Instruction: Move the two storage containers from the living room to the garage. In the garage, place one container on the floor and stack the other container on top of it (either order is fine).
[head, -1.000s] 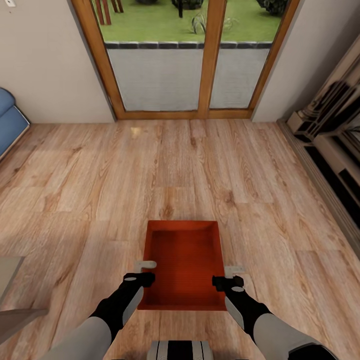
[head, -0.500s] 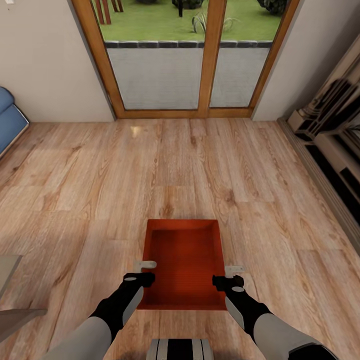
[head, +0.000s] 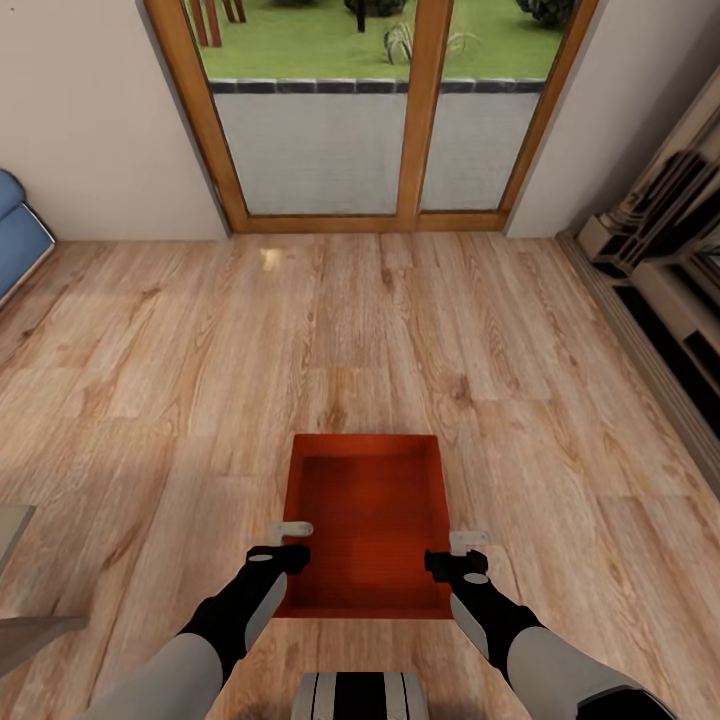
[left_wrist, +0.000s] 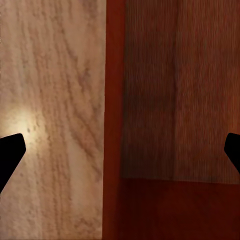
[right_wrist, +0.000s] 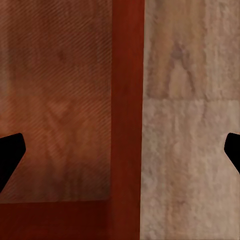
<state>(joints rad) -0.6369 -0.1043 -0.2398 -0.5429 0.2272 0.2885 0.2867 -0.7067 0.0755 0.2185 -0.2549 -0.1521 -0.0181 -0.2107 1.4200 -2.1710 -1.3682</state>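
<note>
We see the bin on the living-room planks sit slightly higher in the head view than a second ago, so we judge the grasp unstarted: left gripper and right gripper straddle its side walls, wide open, gripping nothing.

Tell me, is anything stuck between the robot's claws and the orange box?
Nothing visible is. The left gripper straddles the storage container's left wall, the right gripper its right wall. Both wrist views show open fingers with just the container wall and wood floor between them.
</note>
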